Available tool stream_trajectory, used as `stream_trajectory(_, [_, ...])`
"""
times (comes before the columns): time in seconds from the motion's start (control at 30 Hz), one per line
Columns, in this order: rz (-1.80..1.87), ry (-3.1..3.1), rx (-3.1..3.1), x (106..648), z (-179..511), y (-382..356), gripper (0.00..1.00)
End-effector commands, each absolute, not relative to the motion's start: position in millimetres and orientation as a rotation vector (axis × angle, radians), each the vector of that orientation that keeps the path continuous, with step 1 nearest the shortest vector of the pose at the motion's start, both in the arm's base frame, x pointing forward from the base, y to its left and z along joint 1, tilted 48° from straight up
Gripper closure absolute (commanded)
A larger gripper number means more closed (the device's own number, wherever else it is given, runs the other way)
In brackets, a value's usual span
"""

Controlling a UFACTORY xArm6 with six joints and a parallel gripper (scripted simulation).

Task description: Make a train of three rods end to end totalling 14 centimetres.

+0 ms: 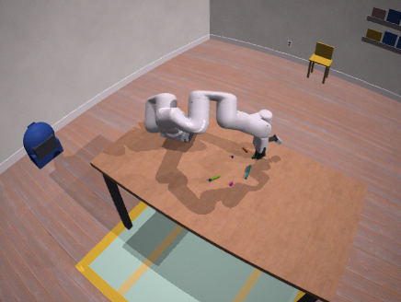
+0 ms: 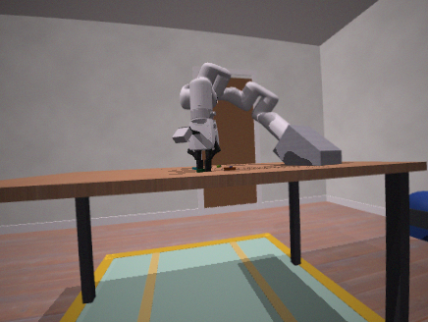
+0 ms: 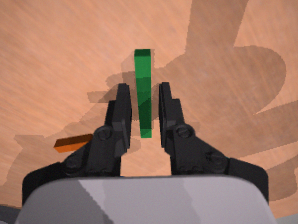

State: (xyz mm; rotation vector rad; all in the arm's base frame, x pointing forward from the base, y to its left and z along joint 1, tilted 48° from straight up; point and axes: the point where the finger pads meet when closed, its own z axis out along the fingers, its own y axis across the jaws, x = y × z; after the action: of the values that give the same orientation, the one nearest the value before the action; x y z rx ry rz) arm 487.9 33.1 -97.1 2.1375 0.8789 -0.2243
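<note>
My gripper (image 1: 259, 157) (image 2: 203, 169) (image 3: 144, 97) points down, its fingers partly open on either side of a green rod (image 3: 143, 72), with a gap at each side. An orange rod (image 1: 245, 150) (image 2: 230, 168) (image 3: 73, 144) lies near it. A turquoise rod (image 1: 248, 172) lies in front of the gripper in the top view. A lime rod (image 1: 215, 177) lies further left, with a small blue piece (image 1: 210, 180) at its left end. A magenta rod (image 1: 231, 183) and another blue rod (image 1: 232, 156) lie apart. The fingers mostly hide the green rod in the top view.
The wooden table (image 1: 294, 216) (image 2: 123, 178) bears all the rods. The arm's base stands at its back left in the top view. The arm's shadow falls across the rods' area. The turquoise rod is close to the gripper's front side.
</note>
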Motion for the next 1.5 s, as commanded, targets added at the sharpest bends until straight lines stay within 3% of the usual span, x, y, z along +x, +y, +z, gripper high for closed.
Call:
stream_trajectory(0.0, [-0.220,0.880,2.138,489.0,-96.2,34.5,0.76])
stream_trajectory(0.97, [-0.220,0.880,2.138,489.0,-96.2,34.5,0.76])
stream_trajectory(1.0, [-0.220,0.880,2.138,489.0,-96.2,34.5,0.96])
stream_trajectory(1.47, [-0.220,0.880,2.138,489.0,-96.2,34.5,0.96])
